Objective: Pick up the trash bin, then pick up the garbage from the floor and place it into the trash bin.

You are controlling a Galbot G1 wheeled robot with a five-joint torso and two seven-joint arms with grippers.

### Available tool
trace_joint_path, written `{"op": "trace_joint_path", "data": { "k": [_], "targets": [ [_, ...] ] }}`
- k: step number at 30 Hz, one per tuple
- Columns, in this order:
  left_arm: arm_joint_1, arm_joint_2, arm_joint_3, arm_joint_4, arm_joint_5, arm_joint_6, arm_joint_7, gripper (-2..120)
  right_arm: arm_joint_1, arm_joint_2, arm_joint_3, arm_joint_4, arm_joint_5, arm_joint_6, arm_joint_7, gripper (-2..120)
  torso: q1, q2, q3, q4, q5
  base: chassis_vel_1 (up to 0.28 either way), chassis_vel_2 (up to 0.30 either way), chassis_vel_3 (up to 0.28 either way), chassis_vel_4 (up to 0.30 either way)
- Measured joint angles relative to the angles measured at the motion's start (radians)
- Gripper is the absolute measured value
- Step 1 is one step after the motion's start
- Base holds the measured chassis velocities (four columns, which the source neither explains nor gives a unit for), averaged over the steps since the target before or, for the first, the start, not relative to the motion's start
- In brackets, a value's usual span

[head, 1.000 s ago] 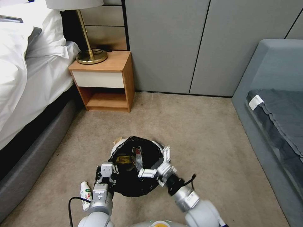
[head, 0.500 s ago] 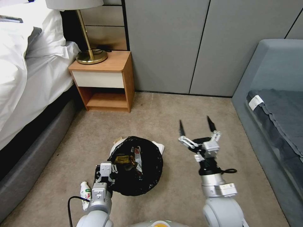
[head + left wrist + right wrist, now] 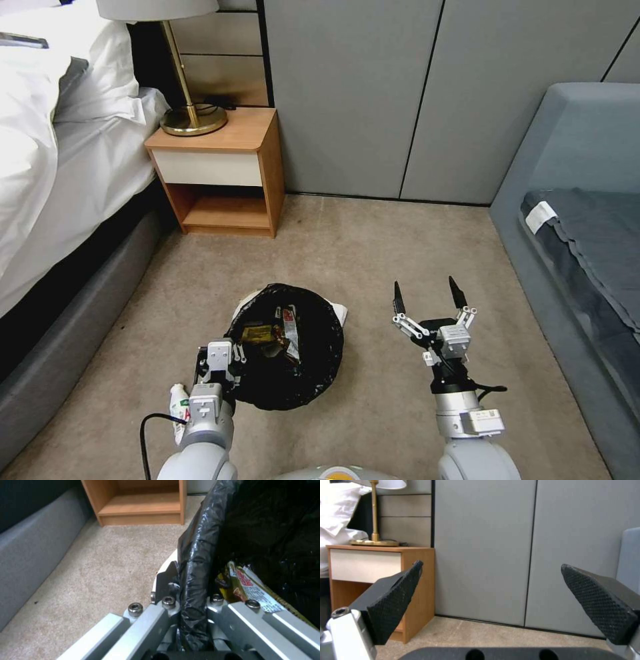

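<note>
The trash bin, white with a black liner, stands on the carpet in the head view. My left gripper is shut on its near-left rim; the left wrist view shows its fingers pinching the liner-covered rim. Garbage lies inside: yellow and red-white wrappers. A small bottle with a green label lies on the floor left of my left arm. A white tissue peeks out by the bin's far right side. My right gripper hangs open and empty to the right of the bin.
A wooden nightstand with a brass lamp stands at the back left beside the bed. A grey sofa lines the right side. Grey wall panels close the back. Open carpet lies ahead.
My right gripper has come out from over the bin, swung right and drawn back a little, open and empty. The left gripper keeps its hold on the rim.
</note>
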Motion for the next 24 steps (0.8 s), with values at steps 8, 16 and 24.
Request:
{"op": "trace_joint_path", "data": {
  "k": [8,16,24],
  "targets": [
    [0.002,-0.001,0.0,0.0,0.002,0.0,0.002,1,0.007,-0.001,-0.008,-0.008,0.0,0.0,-0.003,100,0.0,0.0,0.0,0.0,0.0,0.019,0.019,0.021,0.011],
    [-0.001,-0.001,-0.001,0.0,0.002,-0.001,0.003,1,0.014,-0.001,-0.011,-0.011,-0.001,-0.005,-0.005,100,0.0,0.0,0.0,0.0001,0.0,0.066,0.077,0.09,0.072],
    [-0.003,0.0,-0.002,0.0,0.002,-0.002,0.003,1,0.016,0.001,-0.018,-0.016,-0.006,-0.006,-0.006,100,0.0,0.0,0.0,0.0002,0.0,0.099,0.093,0.106,0.103]
  ]
}}
